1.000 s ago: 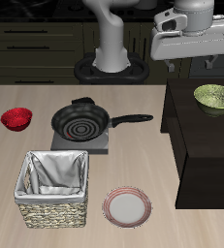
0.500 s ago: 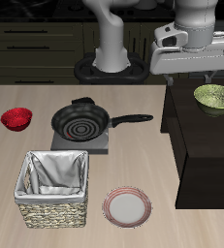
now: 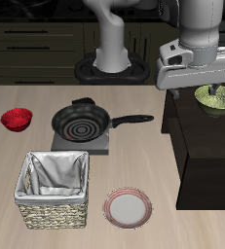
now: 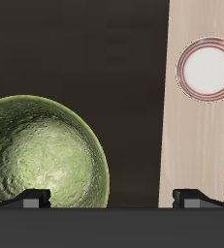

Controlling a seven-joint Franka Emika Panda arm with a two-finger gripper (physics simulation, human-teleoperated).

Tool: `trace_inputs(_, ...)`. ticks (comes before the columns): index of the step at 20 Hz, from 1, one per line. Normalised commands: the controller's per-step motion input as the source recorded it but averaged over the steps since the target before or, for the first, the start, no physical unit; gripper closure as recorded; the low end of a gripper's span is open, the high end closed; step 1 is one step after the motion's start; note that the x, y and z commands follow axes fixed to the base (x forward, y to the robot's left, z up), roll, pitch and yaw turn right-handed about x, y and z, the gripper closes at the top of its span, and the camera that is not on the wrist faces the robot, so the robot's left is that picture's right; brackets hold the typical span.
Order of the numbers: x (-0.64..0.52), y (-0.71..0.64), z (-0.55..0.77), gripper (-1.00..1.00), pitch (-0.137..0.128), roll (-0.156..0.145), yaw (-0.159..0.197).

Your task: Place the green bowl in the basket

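Observation:
The green bowl [image 3: 218,99] sits upright on the dark raised cabinet [image 3: 206,146] on the table's right side. It also shows in the wrist view [image 4: 41,150], speckled inside. My gripper [image 3: 197,92] hangs open and empty just above the cabinet, with one finger over the bowl's rim; the wrist view [image 4: 113,199] shows its two fingertips [image 4: 31,199] wide apart. The wicker basket [image 3: 51,214] with its grey-white cloth lining stands near the table's front edge, far from the bowl.
A black frying pan [image 3: 81,124] rests on a small stove in the table's middle. A red bowl [image 3: 17,119] sits to the left of it. A pink-rimmed plate [image 3: 128,207], also in the wrist view [image 4: 208,68], lies beside the basket.
My gripper has come down and shifted toward the green bowl, from high above the cabinet to just over it. The bowl and the other things have not moved.

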Motion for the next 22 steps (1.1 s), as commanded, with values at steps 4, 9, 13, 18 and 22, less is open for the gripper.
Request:
trace_inputs(4,-0.05,0.07,-0.36,-1.0,0.033,0.017,0.045)
trace_inputs(9,-0.15,0.06,-0.29,-1.0,0.035,0.078,0.033)
trace_inputs(13,-0.28,-0.03,-0.17,1.0,-0.002,0.099,-0.036)
trace_inputs(18,-0.19,-0.13,0.05,1.0,-0.004,0.023,-0.038)
trace_inputs(22,-0.12,-0.14,0.14,1.0,-0.022,0.017,-0.033)
